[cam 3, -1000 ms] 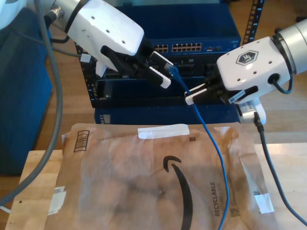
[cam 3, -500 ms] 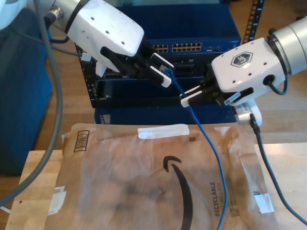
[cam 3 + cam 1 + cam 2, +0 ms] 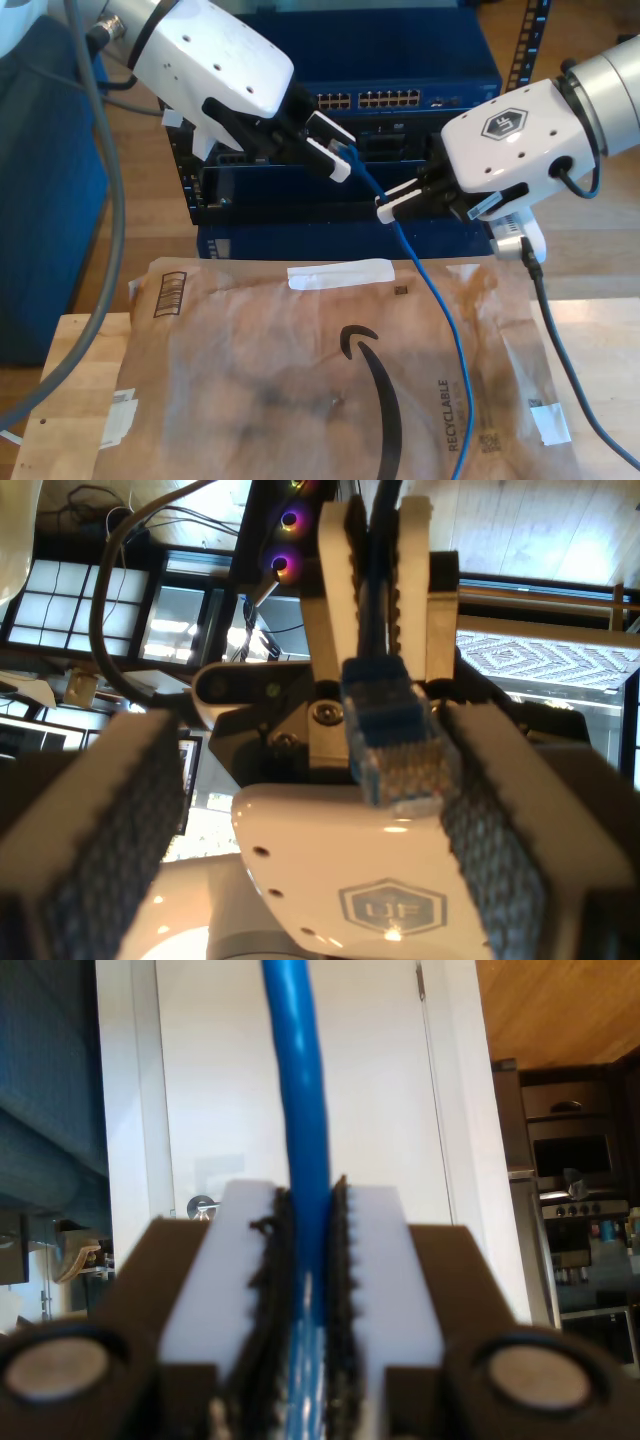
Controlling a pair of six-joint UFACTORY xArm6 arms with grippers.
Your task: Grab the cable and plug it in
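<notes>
Wood floor (image 3: 150,190) is showing warm brown behind a blue rack (image 3: 400,60). A wooden table (image 3: 70,380) is carrying a brown paper mailer (image 3: 300,380). A blue panel (image 3: 40,200) is standing at the exterior view's left. Windows (image 3: 60,610) are glowing bright; a white door (image 3: 380,1090) is catching even light.

Thin bright-blue cable (image 3: 432,290) hangs in midair, its clear, blue-booted plug (image 3: 392,742) uppermost, trailing down across a brown paper mailer (image 3: 250,380).

Exterior: front, high; wrists: close along jaws.
</notes>
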